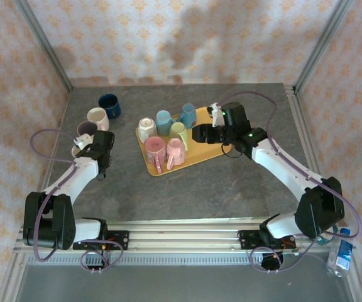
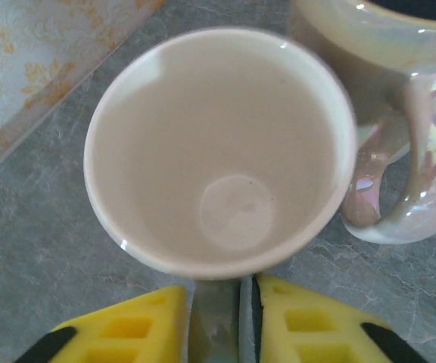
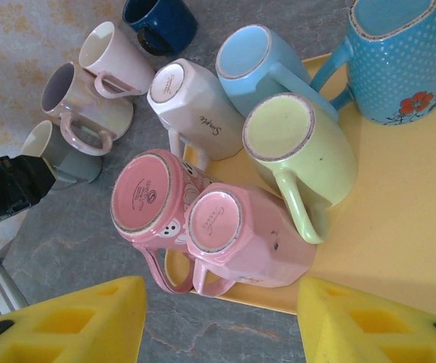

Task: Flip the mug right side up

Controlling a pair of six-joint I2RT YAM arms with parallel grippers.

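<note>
Risk, left side: left claw (image 2: 222, 321) is opening around the handle of the cream glazed ceramic mug (image 2: 218, 151), which stands mouth-up on the grey stone-look desk (image 2: 44, 249), near its left edge. A pearly iridescent mug (image 2: 384, 76) stands just beside it; a crooked release or retreat could drag the handle and tip or knock the pair. Right side: right claw (image 3: 222, 321), fingers apart, hangs over inverted mugs (image 3: 225, 227) packed on the yellow tray (image 3: 400, 227); any descent could jostle neighbours.
</note>
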